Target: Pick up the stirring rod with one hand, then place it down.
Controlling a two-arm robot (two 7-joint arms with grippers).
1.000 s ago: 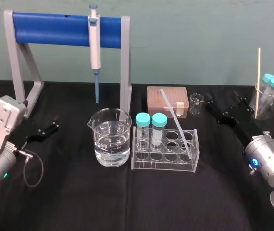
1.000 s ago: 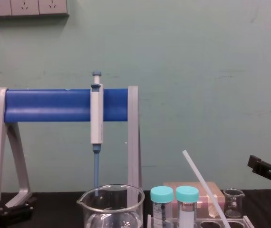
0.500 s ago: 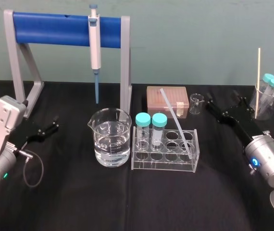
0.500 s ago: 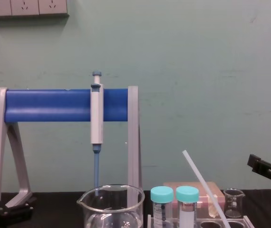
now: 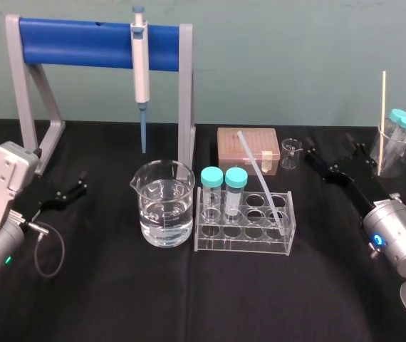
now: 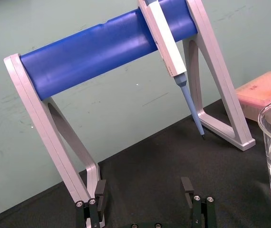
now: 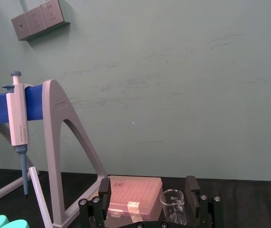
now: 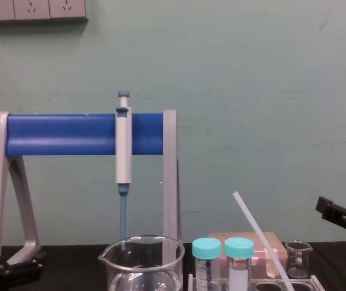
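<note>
The stirring rod (image 5: 261, 178) is a thin translucent white stick. It leans in the clear tube rack (image 5: 242, 241), its lower end in a right-hand hole and its top tilted back over the pink box. It also rises above the rack in the chest view (image 8: 261, 239) and shows as a white stick (image 7: 41, 199) in the right wrist view. My right gripper (image 5: 329, 149) hovers open to the right of the rack, apart from the rod, with nothing between its fingers (image 7: 148, 190). My left gripper (image 5: 82, 184) rests open at the far left by the stand's foot (image 6: 143, 186).
A white-and-blue pipette (image 5: 139, 68) hangs on the blue-barred stand (image 5: 75, 39). A beaker of water (image 5: 164, 206) stands left of the rack, which holds two teal-capped tubes (image 5: 223, 189). Behind are a pink tip box (image 5: 246, 144) and a tiny beaker (image 5: 290, 153). At far right a beaker (image 5: 399, 146) holds tubes and a wooden stick.
My right gripper has not moved. The stirring rod and the left arm are where they were.
</note>
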